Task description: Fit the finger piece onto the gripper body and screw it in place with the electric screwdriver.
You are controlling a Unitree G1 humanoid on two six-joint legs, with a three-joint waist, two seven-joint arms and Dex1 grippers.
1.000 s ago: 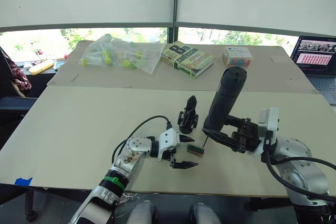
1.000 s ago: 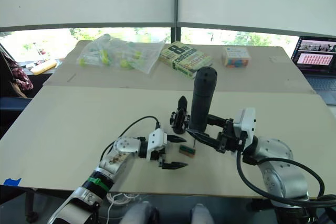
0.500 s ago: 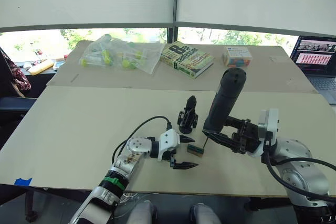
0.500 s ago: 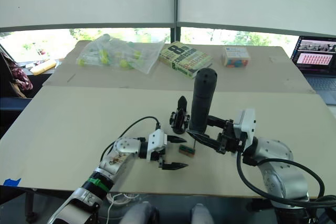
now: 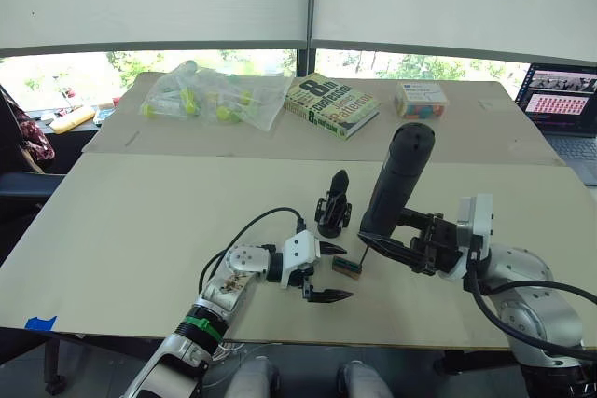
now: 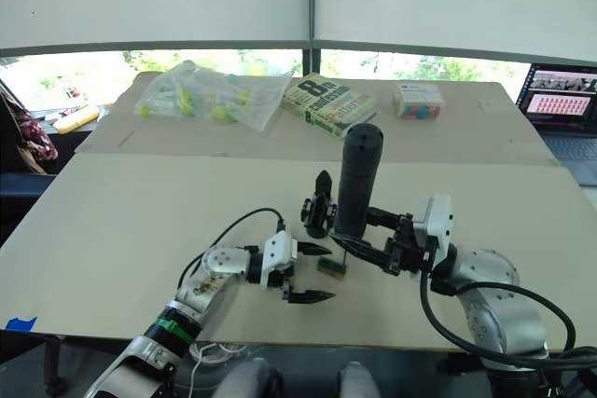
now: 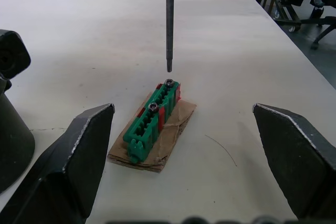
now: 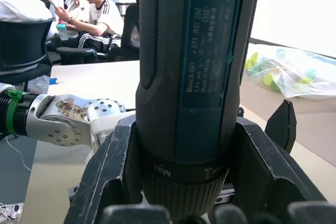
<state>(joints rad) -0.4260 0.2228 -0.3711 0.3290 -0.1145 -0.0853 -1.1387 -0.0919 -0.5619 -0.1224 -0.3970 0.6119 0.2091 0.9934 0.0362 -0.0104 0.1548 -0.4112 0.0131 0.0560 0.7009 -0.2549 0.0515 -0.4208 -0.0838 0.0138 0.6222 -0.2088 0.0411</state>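
Screwdriver first: the thick black cylindrical electric screwdriver [image 5: 399, 179] stands nearly upright near the front of the pale bench [image 5: 140, 221], pinched low on its body by the right claw [image 5: 403, 247], whose two black fingers press against either side. Its thin metal bit [image 7: 169, 19] points down and hangs just above one screw head at the end of a small green block on a brown scrap [image 7: 153, 124], not touching it. In the right wrist view the tool's label partly reads "Bosch GO", with "Max" on the collar below; the remaining small print is too fine to read.

The left claw [image 5: 328, 271] lies low over the bench just beside that block, its black fingers [image 7: 68, 166] spread wide and holding nothing. The black mechanical gripper body with its pointed upright finger [image 5: 333, 206] stands on the bench just behind the block, apart from both claws; in the left wrist view it is cut off at the edge. Whether its finger piece is the one to be fitted cannot be told.

Farther back lie a yellow-and-black book [image 5: 332, 105] whose cover shows a large "8" and "confession", a clear plastic bag of yellow-green items [image 5: 216, 95], and a small box [image 5: 420, 99] with unreadable print. A laptop [image 5: 560, 109] is cut off at the right edge.
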